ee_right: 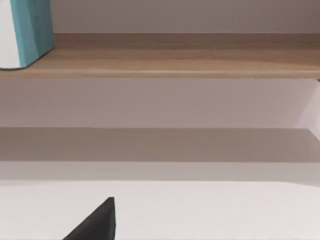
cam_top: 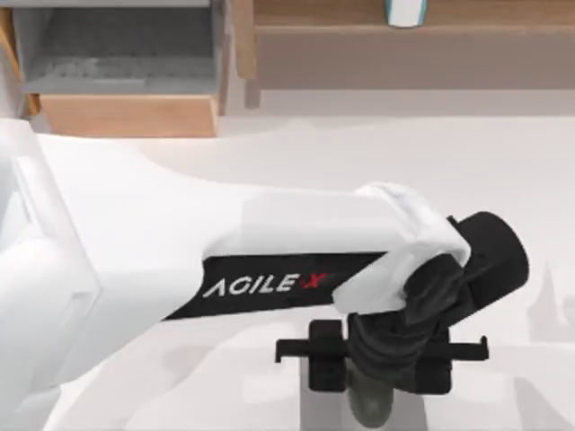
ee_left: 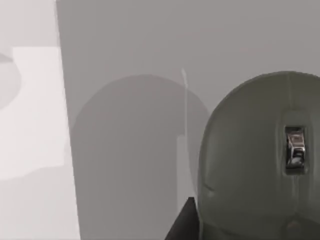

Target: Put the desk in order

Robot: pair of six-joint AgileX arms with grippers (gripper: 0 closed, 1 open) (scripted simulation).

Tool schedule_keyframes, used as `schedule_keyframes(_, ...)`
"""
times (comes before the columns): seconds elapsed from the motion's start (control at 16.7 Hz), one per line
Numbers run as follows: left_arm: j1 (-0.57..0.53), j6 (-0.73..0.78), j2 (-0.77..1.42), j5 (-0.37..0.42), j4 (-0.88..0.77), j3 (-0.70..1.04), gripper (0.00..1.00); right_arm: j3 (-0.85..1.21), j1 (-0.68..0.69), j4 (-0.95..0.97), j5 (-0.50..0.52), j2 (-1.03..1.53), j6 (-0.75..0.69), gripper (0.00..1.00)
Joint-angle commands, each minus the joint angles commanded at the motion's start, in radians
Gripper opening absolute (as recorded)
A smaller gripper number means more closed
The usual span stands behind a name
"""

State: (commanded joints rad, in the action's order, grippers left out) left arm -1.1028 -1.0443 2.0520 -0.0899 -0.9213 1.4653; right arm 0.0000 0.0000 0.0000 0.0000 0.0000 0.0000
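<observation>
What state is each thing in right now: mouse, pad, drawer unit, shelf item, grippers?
Mouse: grey-green, upright on the grey mouse pad, scroll wheel up.
Mouse pad: flat on the white desk.
Left gripper: low over the mouse at the desk's near edge.
Wooden drawer unit: open at the far left.
Teal and white item: standing on the wooden shelf.
Right gripper: facing the shelf.

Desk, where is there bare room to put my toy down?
The desk is bare between the left arm and the wooden shelves at the back. The top view's near middle is crowded: the left gripper hangs over a grey mouse on its pad.
</observation>
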Motion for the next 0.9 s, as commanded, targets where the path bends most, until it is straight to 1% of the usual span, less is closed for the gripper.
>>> schedule_keyframes(0.3, -0.028, 0.022, -0.036, 0.015, 0.061, 0.018, 0.0, 0.0, 0.0, 0.0, 0.0, 0.0, 0.0, 1.0)
schedule_keyframes(0.6, -0.073, 0.058, -0.062, 0.051, 0.116, 0.013, 0.0, 0.0, 0.0, 0.0, 0.0, 0.0, 0.0, 1.0)
schedule_keyframes(0.9, -0.098, 0.079, -0.074, 0.081, 0.129, -0.004, 0.0, 0.0, 0.0, 0.0, 0.0, 0.0, 0.0, 1.0)
